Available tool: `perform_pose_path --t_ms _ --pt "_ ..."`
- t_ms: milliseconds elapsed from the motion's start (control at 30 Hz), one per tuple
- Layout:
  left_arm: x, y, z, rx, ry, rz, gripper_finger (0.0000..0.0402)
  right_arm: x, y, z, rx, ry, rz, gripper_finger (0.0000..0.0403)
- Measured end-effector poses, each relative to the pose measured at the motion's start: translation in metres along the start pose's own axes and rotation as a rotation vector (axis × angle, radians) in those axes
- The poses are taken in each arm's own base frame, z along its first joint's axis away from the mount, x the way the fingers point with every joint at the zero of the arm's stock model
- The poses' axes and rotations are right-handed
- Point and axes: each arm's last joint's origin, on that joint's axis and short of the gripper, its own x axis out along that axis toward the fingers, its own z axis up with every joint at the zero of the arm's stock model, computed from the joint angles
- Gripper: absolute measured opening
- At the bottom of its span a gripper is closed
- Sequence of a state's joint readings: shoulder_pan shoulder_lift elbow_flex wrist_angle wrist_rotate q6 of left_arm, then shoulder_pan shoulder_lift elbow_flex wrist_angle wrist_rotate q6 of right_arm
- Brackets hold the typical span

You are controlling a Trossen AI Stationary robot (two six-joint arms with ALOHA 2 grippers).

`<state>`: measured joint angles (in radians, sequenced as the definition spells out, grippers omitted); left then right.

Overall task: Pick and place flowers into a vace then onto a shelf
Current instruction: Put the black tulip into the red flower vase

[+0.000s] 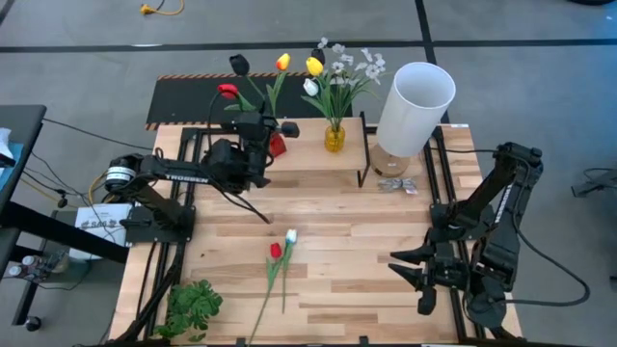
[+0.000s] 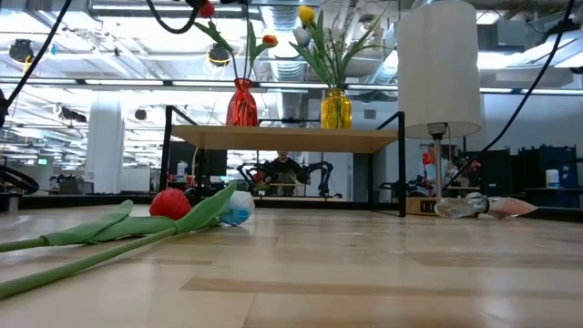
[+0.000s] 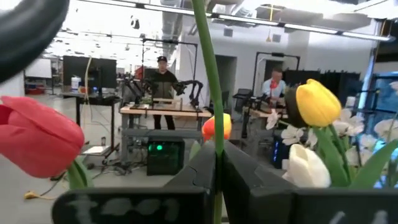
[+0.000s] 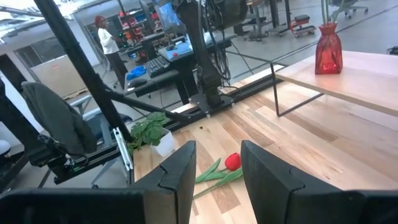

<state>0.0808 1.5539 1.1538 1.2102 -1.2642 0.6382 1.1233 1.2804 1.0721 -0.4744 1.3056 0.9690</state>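
Note:
The shelf (image 1: pixel 318 166) stands at the far middle of the table. On it are a red vase (image 2: pixel 241 102) and a yellow vase (image 1: pixel 334 137), both with flowers in them. My left gripper (image 1: pixel 261 123) hovers over the red vase, shut on an upright green tulip stem (image 3: pixel 209 68). That stem's head lies outside the left wrist view. A red tulip (image 3: pixel 37 140) and a yellow tulip (image 3: pixel 317 102) stand close by. Two tulips (image 1: pixel 280 260) lie flat on the table's middle. My right gripper (image 1: pixel 403 269) waits open at the near right, empty. My left gripper pinches the green stem (image 3: pixel 216 134) between its two shut fingers (image 3: pixel 200 171). The fingers come in about level, pointing toward the table's far side, and lie across the stem. The stem stands upright and runs on above and below the fingers. The gripper hides its lower end.
A tall white lamp (image 1: pixel 415 106) stands at the shelf's right end, with a small wrapped item (image 1: pixel 395 185) beside its base. A leafy green plant stands in a white pot at the near left corner. A black panel with a striped edge (image 1: pixel 188 101) lies behind the shelf.

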Motion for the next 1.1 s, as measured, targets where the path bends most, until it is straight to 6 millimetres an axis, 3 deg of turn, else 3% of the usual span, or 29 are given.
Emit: perform_pose_path --t_ms 500,1100 --pt "0.016 -0.005 -0.028 0.033 0.101 0.044 0.0000 0.000 0.000 0.000 0.006 0.001 0.002 0.0118" --pt "0.019 -0.002 -0.034 0.129 0.139 0.121 0.0000 0.000 0.000 0.000 0.007 0.000 0.002 0.0118"
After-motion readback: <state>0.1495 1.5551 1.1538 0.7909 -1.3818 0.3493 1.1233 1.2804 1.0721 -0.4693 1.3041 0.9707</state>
